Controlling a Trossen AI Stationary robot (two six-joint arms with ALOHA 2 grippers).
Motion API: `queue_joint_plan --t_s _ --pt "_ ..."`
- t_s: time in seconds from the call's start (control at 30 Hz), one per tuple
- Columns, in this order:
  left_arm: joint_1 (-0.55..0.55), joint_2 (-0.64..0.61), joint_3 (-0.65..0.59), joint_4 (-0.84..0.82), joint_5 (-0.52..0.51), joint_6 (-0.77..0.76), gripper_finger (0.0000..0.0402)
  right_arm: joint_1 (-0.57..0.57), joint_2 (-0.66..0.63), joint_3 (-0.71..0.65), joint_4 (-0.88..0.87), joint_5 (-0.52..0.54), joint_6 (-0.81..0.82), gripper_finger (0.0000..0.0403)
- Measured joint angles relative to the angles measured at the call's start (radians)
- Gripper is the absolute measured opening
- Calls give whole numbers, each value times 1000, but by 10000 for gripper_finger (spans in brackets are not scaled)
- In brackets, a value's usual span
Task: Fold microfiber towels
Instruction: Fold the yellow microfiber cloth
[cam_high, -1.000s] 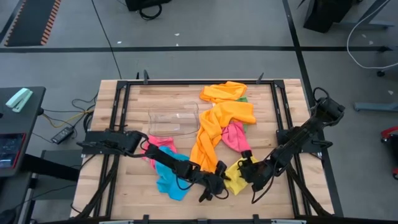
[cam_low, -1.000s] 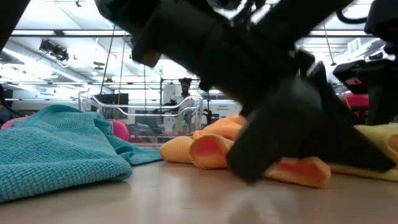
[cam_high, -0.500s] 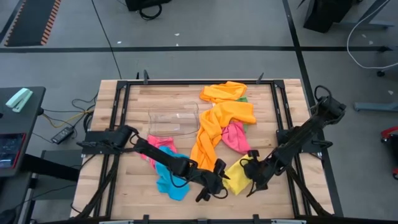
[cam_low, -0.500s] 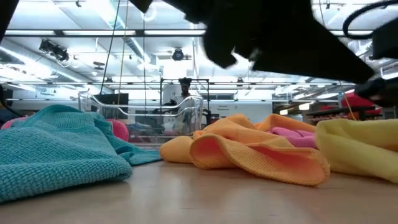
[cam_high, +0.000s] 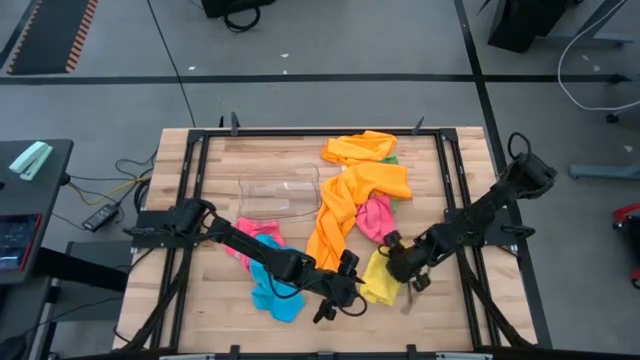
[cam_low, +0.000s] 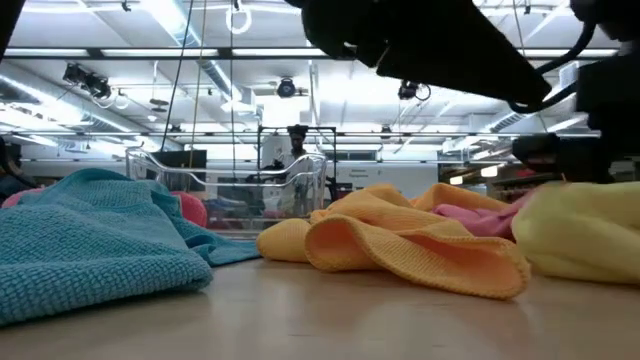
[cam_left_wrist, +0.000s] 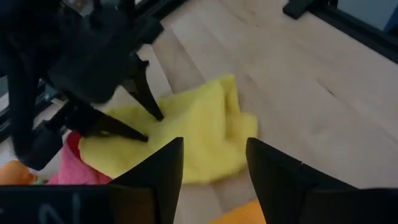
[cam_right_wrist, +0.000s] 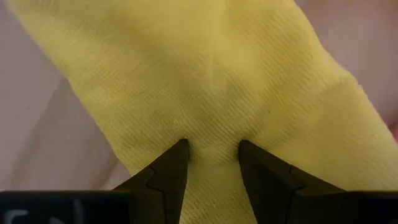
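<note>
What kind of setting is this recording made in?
Likely a robotics lab or workshop hall: a framed wooden table on grey floor, rows of ceiling strip lights, and a person standing among equipment racks behind.

High view: we look straight down on the whole table (cam_high: 215, 180) from well above, both arms in frame. Low view: we sit at tabletop level, looking level across the wood into the room, cloths close in front. Left wrist view: we look forward past the left gripper (cam_left_wrist: 211, 162) at the yellow towel (cam_left_wrist: 186, 134) just ahead, with the right gripper (cam_left_wrist: 146, 127) on its far edge. Right wrist view: very near, the same yellow towel fills the frame between that gripper's fingers (cam_right_wrist: 171, 168). All four views share this towel.
</note>
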Motion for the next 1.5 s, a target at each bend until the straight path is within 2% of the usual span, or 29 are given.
queue_joint_plan --t_s 0.1,0.23,0.43,0.63,0.77,0.83,0.97,1.13,1.3,1.5 --pt "0 -1 -1 -3 0 4 183 -14 1 9 13 -1 -231 156" --pt "1 -2 -1 -9 0 4 183 -23 5 48 -28 21 -265 156" --pt "3 -2 -1 -8 0 3 174 38 6 141 -148 32 -22 156" --pt "12 -2 -1 -20 0 -23 172 105 5 213 -120 67 340 156" --pt "17 -2 -1 -29 -26 -22 172 163 5 212 20 74 395 157" --pt "20 -2 -1 -40 -59 -16 172 188 8 209 29 97 400 158" --pt "36 -2 -1 -52 -63 -25 172 198 8 208 -128 271 597 156" --pt "59 1 -1 -97 -65 -75 172 153 8 207 -258 274 908 156" --pt "73 1 -1 -134 -79 -131 172 80 37 207 -260 238 977 175" --pt "64 1 -1 -180 -86 -154 172 12 172 212 -249 200 960 212"
